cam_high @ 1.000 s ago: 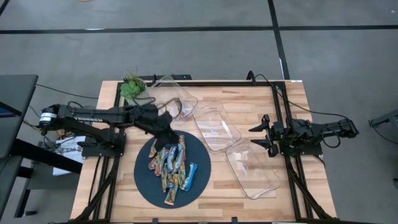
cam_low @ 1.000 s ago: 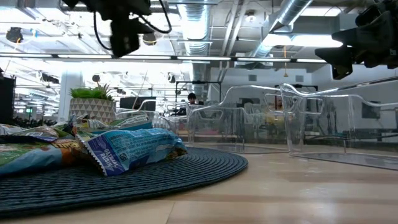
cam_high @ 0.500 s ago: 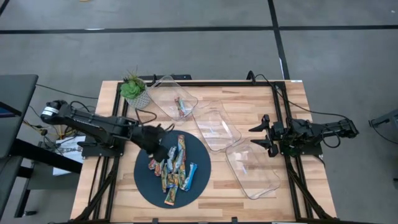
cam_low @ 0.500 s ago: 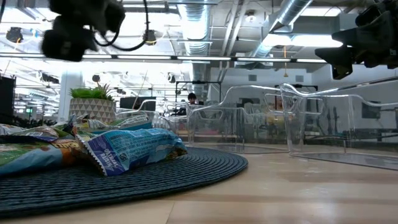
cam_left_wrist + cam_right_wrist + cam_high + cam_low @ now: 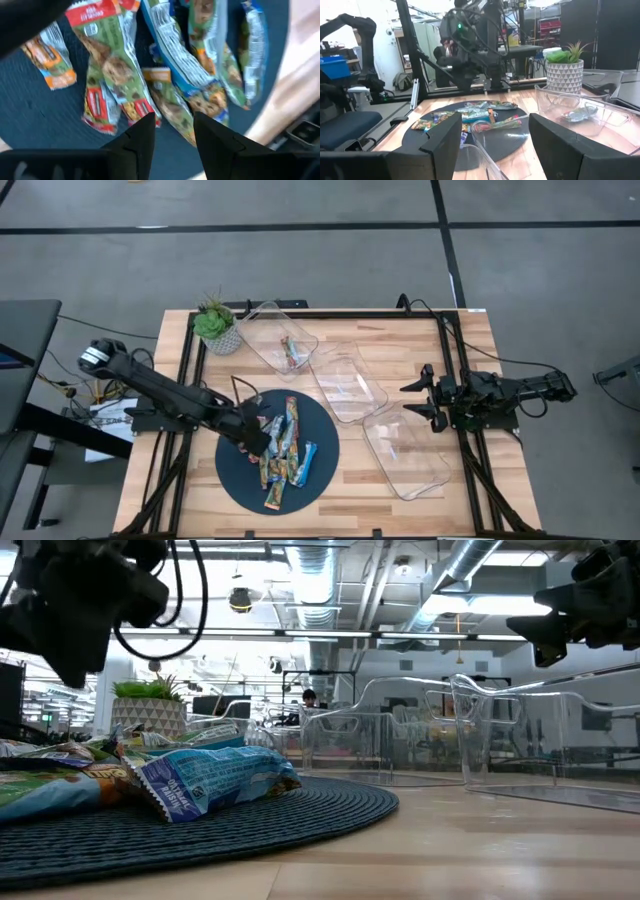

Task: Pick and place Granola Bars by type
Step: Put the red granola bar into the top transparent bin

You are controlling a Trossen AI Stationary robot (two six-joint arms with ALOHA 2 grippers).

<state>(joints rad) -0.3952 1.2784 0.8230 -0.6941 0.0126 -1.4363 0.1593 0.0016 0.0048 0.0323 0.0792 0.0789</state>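
Several granola bars [image 5: 281,448] in green/red, orange and blue wrappers lie piled on a round dark mat [image 5: 322,480]. In the left wrist view the granola bars [image 5: 165,75] fill the picture. One more bar [image 5: 290,352] lies in the far clear tray [image 5: 268,330]. My left gripper [image 5: 256,436] hovers open and empty just above the left side of the pile, its fingers [image 5: 142,137] over a green/red bar. My right gripper [image 5: 412,402] waits open at the table's right side, beside the two other trays.
Three clear trays run in a diagonal row from far left to near right: the far tray, a middle tray [image 5: 350,388] and a near tray [image 5: 405,450]. A potted plant [image 5: 215,325] stands at the far left corner. Bare wood shows near the right and near edges.
My left gripper has drawn back from beside the far tray toward the near-left, out over the mat's left side, and has come down close above the bars. The bars have stayed where they lay. My right arm has kept still.
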